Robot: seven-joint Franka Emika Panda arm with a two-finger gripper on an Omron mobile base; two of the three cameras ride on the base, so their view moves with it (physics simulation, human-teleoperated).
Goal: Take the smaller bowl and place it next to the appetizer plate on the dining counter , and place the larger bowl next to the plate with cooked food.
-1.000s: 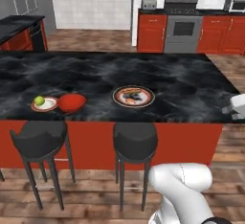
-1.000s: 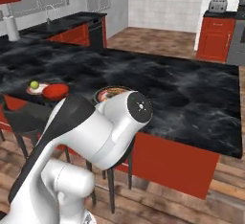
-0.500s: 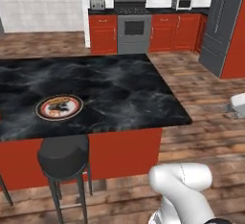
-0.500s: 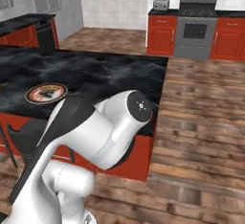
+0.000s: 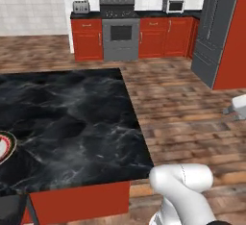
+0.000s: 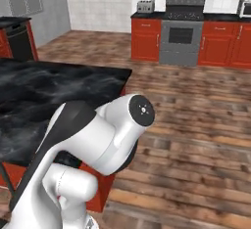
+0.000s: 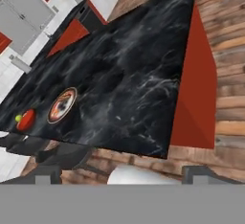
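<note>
Half of your job looks done: in the hand view the smaller bowl sits touching the appetizer plate with its green fruit, on the dining counter, that black marbled surface. The plate with cooked food lies apart from them, farther along the counter, with no bowl next to it (so the larger bowl is left to fetch). Your pincer is released, grasping nothing.

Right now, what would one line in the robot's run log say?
claw: open, empty | red bowl: on dining counter beside fruit plate | cooked-food plate: no bowl beside it | base: turned toward stove
</note>
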